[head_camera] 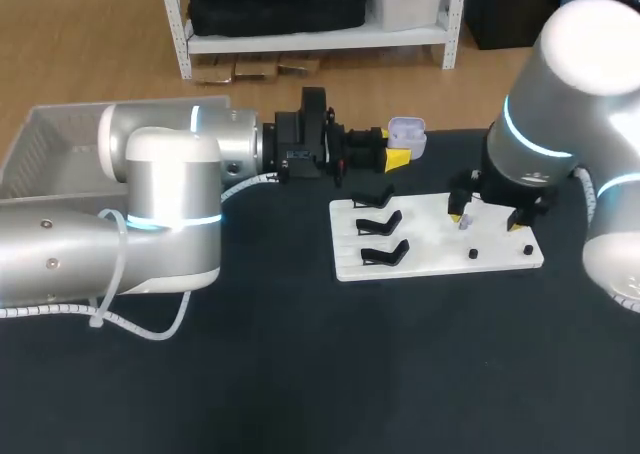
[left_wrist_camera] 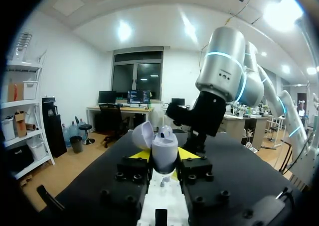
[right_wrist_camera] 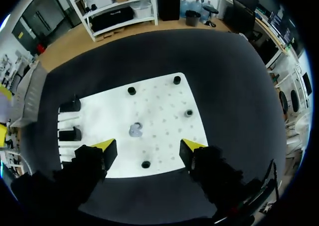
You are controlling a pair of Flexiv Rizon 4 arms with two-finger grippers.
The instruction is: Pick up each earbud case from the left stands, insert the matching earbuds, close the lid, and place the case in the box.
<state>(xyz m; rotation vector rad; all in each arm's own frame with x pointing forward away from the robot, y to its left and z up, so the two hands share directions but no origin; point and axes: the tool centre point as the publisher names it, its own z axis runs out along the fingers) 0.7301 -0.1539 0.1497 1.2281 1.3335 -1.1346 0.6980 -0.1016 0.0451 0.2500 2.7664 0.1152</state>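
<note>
My left gripper (head_camera: 388, 158) is shut on a lavender earbud case (head_camera: 406, 131) and holds it above the table behind the white board (head_camera: 440, 264). Seen from the left wrist, the case (left_wrist_camera: 164, 147) sits between the yellow tips of that gripper (left_wrist_camera: 164, 159) with its lid swung open. Over the board's right half hangs my right gripper (head_camera: 488, 217), open. A small lilac earbud (right_wrist_camera: 135, 130) lies on the board (right_wrist_camera: 164, 101) just ahead of the gap in the right gripper (right_wrist_camera: 149, 146), touching neither finger. It also shows as the lilac earbud (head_camera: 464, 221) in the head view.
Three empty black stands (head_camera: 380, 224) line the board's left side. Small black pegs (right_wrist_camera: 145, 164) dot its right half. A grey plastic box (head_camera: 45, 154) stands at the table's far left, behind my left arm. Dark tabletop lies in front of the board.
</note>
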